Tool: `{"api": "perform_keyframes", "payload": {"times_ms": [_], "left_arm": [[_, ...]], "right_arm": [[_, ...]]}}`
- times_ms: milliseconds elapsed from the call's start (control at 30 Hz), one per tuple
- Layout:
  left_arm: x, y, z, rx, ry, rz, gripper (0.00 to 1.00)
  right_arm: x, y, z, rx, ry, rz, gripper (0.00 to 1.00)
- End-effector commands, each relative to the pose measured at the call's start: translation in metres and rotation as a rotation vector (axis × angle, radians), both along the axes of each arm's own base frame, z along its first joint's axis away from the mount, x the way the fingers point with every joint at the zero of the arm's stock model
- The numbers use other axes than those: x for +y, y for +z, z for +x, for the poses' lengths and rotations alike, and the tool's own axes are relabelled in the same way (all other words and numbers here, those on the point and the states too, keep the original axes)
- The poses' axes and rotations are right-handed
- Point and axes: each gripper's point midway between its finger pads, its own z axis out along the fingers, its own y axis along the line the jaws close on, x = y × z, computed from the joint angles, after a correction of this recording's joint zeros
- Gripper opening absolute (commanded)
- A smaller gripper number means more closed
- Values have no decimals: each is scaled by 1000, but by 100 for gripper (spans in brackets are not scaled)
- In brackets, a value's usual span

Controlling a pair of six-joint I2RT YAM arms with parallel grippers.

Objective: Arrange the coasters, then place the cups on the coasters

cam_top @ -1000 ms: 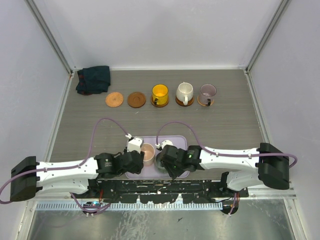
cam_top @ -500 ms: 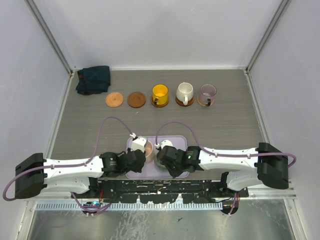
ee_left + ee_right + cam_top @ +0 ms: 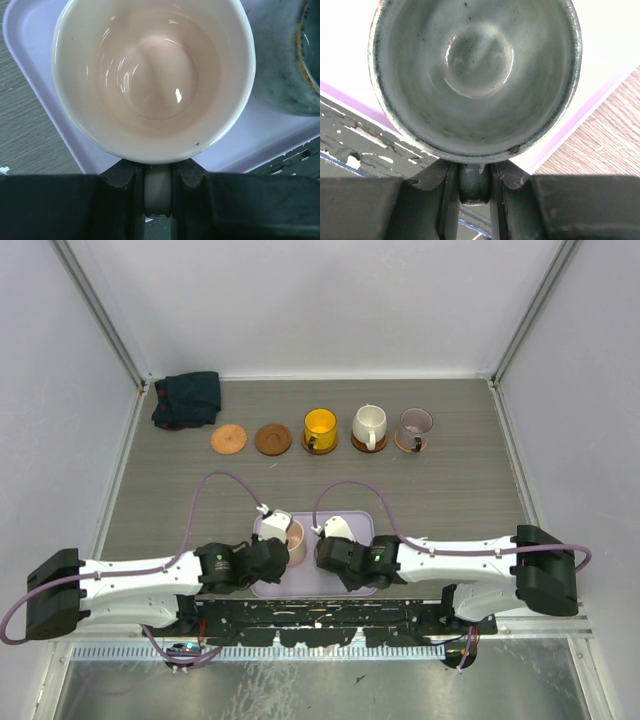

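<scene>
Left cup [image 3: 150, 75] beside right cup [image 3: 292, 55], both in the tray [image 3: 30, 35]

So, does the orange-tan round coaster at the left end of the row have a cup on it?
No, in the top view the orange-tan round coaster lies bare, like the dark brown wooden coaster beside it.

The grey wood-grain table [image 3: 450, 490] carried a crumpled dark teal cloth [image 3: 187, 400] in its far left corner. Just right of the cloth, a row ran across the far side: a tan coaster [image 3: 228, 439], a dark brown coaster [image 3: 273, 438], then a third coaster [image 3: 311, 448], a fourth coaster [image 3: 360, 447] and a fifth coaster [image 3: 405, 447], these last three largely covered from above. A lilac rectangular tray [image 3: 360, 525] lay flat at the middle of the near edge, well apart from that row.
</scene>
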Motion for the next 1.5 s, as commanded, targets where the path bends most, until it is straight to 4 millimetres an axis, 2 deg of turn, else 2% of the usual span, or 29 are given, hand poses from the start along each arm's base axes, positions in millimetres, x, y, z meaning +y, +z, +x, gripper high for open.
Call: {"api": "perform_keyframes", "payload": {"times_ms": [0, 300, 500, 733, 867, 1033, 1167, 1467], "left_arm": [[-13, 49, 24, -135, 61, -109, 17], [-4, 79, 39, -247, 119, -127, 17], [3, 82, 41, -258, 142, -117, 17], [14, 86, 45, -281, 190, -107, 18], [23, 96, 51, -317, 232, -105, 20], [36, 101, 67, -304, 282, -86, 21], [53, 107, 88, -311, 333, -70, 21], [105, 122, 144, -321, 481, -37, 22]], "right_arm": [[16, 33, 26, -145, -96, 66, 1], [23, 54, 50, -258, -194, 77, 1], [24, 59, 54, -285, -236, 132, 1], [22, 88, 66, -374, -278, 234, 1], [31, 101, 76, -427, -269, 232, 1], [55, 121, 96, -512, -243, 214, 1], [77, 142, 115, -551, -218, 239, 1], [115, 162, 187, -524, -210, 337, 1]]}}
